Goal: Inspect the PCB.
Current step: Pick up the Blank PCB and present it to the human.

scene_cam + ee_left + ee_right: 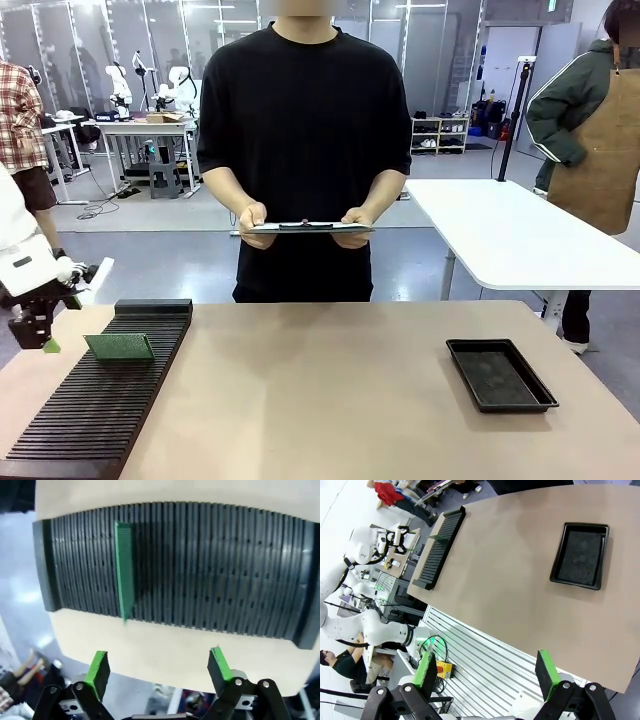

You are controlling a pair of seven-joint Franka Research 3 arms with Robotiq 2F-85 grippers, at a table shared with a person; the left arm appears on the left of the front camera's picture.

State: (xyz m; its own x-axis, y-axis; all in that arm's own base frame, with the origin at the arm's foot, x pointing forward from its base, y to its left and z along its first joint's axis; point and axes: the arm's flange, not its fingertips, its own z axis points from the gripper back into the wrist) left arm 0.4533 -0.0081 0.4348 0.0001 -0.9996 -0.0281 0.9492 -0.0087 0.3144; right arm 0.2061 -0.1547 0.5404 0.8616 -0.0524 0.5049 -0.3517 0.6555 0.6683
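Left hand: my left hand (42,340) (157,655) is spread wide with nothing between its green pads. It hangs at the desk's left edge, short of the rack.
Right hand: my right hand (486,657) is also fully spread and empty, high above the beige desk (330,400). The shallow black rectangular tray (581,555) lies well ahead of its fingers.
Task thing: the thin green rectangular PCB (120,346) (124,570) stands on edge in one slot of the long black ribbed plastic rack (100,410) (215,565). It is ahead of my left fingertips and apart from them, nearer one finger's line than the middle of the gap.
Person: stands beyond both hands, holding a flat grey clipboard (308,227) level.
Step, as I judge it: approach, before any grasp.
Risk, offset: if I go straight in, one finger could strike the board's edge and knock it over, because the board isn't centred.
Risk, rack: fingers going too deep may catch the ribs and drag the rack.
Risk, lift: a tilted pull could jam the board in its slot, or the thin board could slip from the pads.
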